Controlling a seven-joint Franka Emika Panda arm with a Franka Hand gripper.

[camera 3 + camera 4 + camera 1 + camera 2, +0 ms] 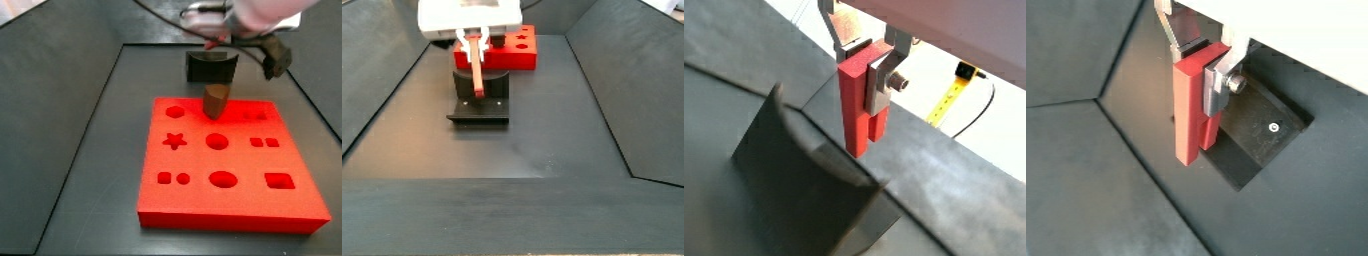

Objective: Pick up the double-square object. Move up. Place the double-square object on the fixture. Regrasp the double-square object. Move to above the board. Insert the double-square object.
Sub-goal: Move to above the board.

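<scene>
Your double-square object [1192,105] is held tilted in the gripper [1209,62], jaws clamped on its top end, lower end free, directly above the fixture [480,98]. Pick and lift look done; it has just been taken off the fixture. Move to the board [234,160] and insertion remain.

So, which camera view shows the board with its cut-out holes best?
A side view shows the board best: its whole red top with star, circle and square holes. In the other side view only a far end shows behind the gripper, which holds the double-square object. Neither wrist view shows the board.
</scene>
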